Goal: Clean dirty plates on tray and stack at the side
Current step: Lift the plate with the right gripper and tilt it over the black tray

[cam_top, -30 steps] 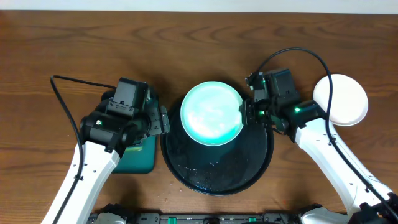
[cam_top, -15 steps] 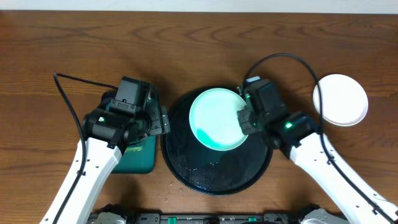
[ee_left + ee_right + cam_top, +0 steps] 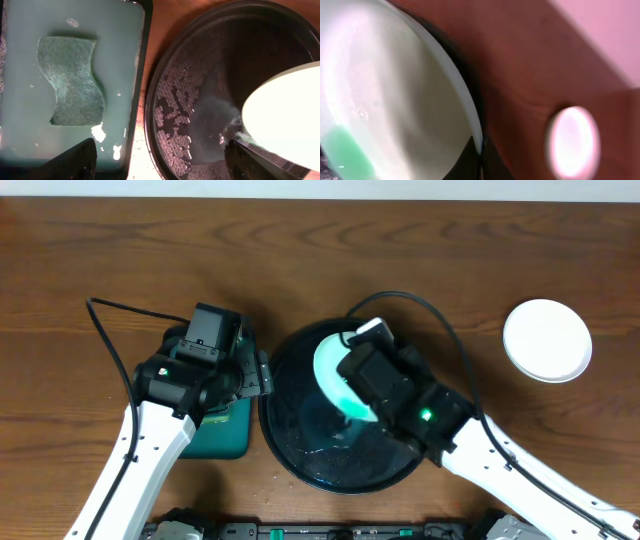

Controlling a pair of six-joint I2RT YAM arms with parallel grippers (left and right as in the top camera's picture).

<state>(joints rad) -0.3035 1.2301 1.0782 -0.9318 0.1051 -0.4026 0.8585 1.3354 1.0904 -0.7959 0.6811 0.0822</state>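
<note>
Wood table: I hold tilted plate by rim, right gripper clamped, over tray; lone plate lies right; left gripper agape.

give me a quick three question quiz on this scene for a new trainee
1. True or false: the right gripper is shut on a plate held above the black tray.
2. The left gripper is: A) open and empty, B) shut on a plate, C) out of sight.
3. What lies in the dark-green tray?

Key: 1 true. 2 A. 3 a green sponge.
</note>
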